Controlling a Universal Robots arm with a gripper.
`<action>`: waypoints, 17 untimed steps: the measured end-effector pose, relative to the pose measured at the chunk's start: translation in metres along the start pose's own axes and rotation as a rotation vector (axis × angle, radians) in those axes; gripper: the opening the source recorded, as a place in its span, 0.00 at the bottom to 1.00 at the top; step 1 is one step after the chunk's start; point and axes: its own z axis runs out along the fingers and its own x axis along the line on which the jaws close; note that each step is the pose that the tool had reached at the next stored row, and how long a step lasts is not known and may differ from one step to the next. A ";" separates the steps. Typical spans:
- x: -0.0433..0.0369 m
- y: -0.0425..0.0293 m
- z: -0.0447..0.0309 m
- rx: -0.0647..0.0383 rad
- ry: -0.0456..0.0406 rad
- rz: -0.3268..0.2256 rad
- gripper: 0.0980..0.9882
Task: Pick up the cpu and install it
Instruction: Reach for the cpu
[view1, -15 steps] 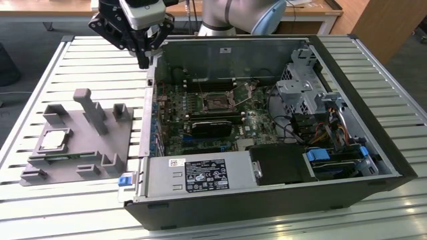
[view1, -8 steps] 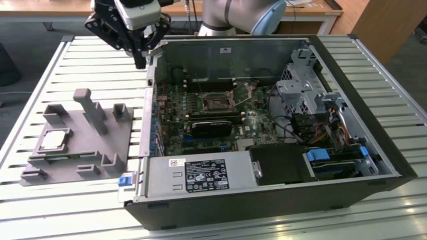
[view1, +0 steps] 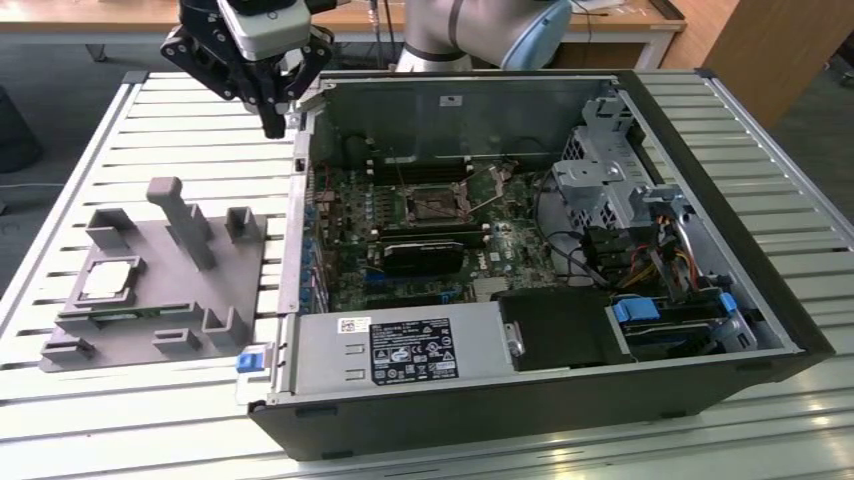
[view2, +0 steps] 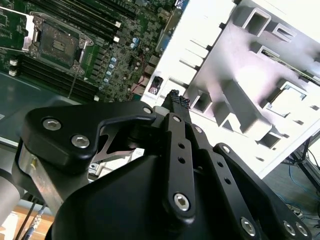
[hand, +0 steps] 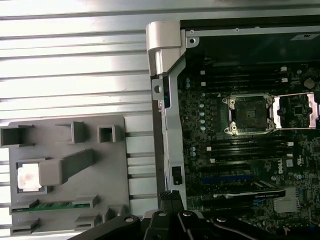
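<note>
Exterior view: cpu (view1: 107, 280) sits flat in the grey jig (view1: 260, 270) on the worktop (view1: 134, 150), well apart from the tool (view1: 274, 125), which hangs closed and empty beside the case (view1: 441, 105) corner; looks light, stiff, slick-topped, probably fragile underneath, so grip by opposite edges.

A table (view1: 187, 110) of pale metal slats carried two things: a grey moulded holder (view1: 260, 270) toward the exterior view's left, and an open computer case (view1: 561, 400) just beside it on the right. In the first wrist view, the holder (hand: 112, 165) sat near the case wall (hand: 167, 50) — bare slats showed between them.
</note>
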 end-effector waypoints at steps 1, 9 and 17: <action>0.0007 -0.0001 0.0000 0.000 0.0000 0.000 0.01; 0.0068 -0.0005 -0.0001 0.000 0.0000 0.000 0.01; 0.0126 -0.0010 -0.0001 0.000 -0.0001 0.000 0.01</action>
